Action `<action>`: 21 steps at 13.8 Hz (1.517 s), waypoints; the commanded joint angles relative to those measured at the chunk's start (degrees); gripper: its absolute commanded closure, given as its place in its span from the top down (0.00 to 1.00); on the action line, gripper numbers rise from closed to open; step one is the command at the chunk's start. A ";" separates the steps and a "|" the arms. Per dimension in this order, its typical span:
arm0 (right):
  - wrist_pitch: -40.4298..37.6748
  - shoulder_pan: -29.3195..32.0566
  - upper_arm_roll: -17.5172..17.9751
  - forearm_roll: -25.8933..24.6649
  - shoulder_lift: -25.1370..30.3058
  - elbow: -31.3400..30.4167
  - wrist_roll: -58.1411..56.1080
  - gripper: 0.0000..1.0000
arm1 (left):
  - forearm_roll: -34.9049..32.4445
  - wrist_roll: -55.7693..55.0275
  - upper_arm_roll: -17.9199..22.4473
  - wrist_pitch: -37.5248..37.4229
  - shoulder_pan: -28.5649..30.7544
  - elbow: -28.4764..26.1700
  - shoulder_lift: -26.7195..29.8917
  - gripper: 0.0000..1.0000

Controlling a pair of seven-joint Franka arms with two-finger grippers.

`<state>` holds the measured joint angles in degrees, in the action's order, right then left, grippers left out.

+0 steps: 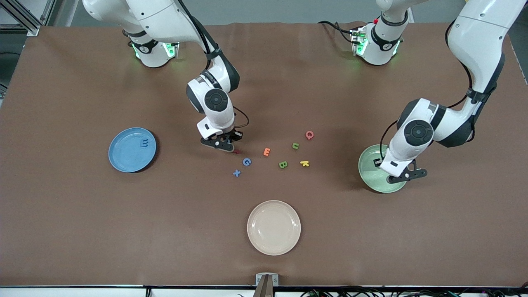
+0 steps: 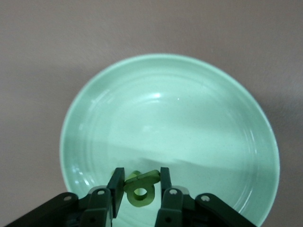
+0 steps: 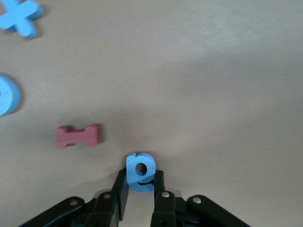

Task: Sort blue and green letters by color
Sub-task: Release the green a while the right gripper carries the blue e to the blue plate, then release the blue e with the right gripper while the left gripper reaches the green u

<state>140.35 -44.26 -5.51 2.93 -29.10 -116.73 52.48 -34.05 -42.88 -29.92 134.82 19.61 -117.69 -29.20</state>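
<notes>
My right gripper (image 1: 229,143) is low at the table and shut on a blue letter a (image 3: 140,172). A blue G (image 1: 246,161) and a blue X (image 1: 236,173) lie just nearer the front camera; they also show in the right wrist view as the G (image 3: 7,94) and the X (image 3: 20,16). A blue E (image 1: 144,143) lies on the blue plate (image 1: 123,159). My left gripper (image 1: 383,165) is over the green plate (image 1: 371,179), shut on a green letter (image 2: 140,191). A green B (image 1: 283,164) and a green U (image 1: 295,145) lie mid-table.
A small red letter (image 3: 77,136) lies on the table right beside my right gripper. An orange E (image 1: 267,152), a yellow K (image 1: 305,163) and a pink Q (image 1: 309,134) lie among the letters. A beige plate (image 1: 274,227) sits nearer the front camera.
</notes>
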 commanded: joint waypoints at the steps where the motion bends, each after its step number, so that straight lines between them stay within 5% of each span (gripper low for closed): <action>1: -7.00 4.26 0.15 -0.47 6.14 -1.13 -5.07 0.00 | 0.74 0.34 -0.58 0.70 0.60 -0.96 0.02 0.19; 2: -9.81 6.45 0.15 -0.47 7.99 -1.48 -8.58 0.00 | 0.74 0.34 -0.58 0.62 0.60 -0.70 0.02 0.44; 3: -11.14 8.91 0.15 -0.56 10.35 -2.79 -12.10 0.00 | 0.74 0.34 -0.58 0.70 0.60 -0.61 0.19 0.84; 4: -11.33 11.19 0.15 -1.34 13.08 -5.24 -16.57 0.00 | 0.74 0.43 -0.67 0.53 0.60 -0.17 0.71 1.00; 8: -11.15 25.06 0.15 -3.01 22.05 -13.77 -39.06 0.00 | 1.01 -2.37 -7.06 0.00 0.42 0.44 3.00 1.00; 11: -10.54 35.00 0.23 -3.37 23.12 -15.80 -53.57 0.01 | 1.09 -13.41 -11.90 0.00 -1.58 0.45 2.22 1.00; 17: -2.46 43.19 0.32 -3.37 22.51 -20.99 -64.32 0.03 | 0.66 -36.88 -12.27 1.05 -13.01 2.37 -3.14 0.97; 18: -2.37 44.51 0.41 -3.28 22.25 -21.00 -64.95 0.19 | 0.13 -42.67 -12.27 1.14 -15.28 3.25 -4.63 0.95; 19: -2.37 44.87 0.41 -3.28 22.16 -21.17 -64.96 0.54 | 0.13 -49.08 -12.01 1.06 -18.01 4.39 -5.69 0.92; 20: -2.28 44.97 0.41 -3.19 22.16 -21.43 -64.96 1.00 | 0.13 -55.67 -11.48 1.14 -20.29 5.53 -6.65 0.90; 21: -2.28 45.05 0.41 -2.93 22.16 -21.78 -64.87 1.00 | -0.13 -61.65 -10.35 1.06 -21.88 7.37 -7.71 0.90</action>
<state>137.26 -0.57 -6.40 0.03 -7.80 -137.11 -11.79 -33.71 -95.29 -41.88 136.02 1.03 -114.22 -34.32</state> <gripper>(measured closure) 0.586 0.097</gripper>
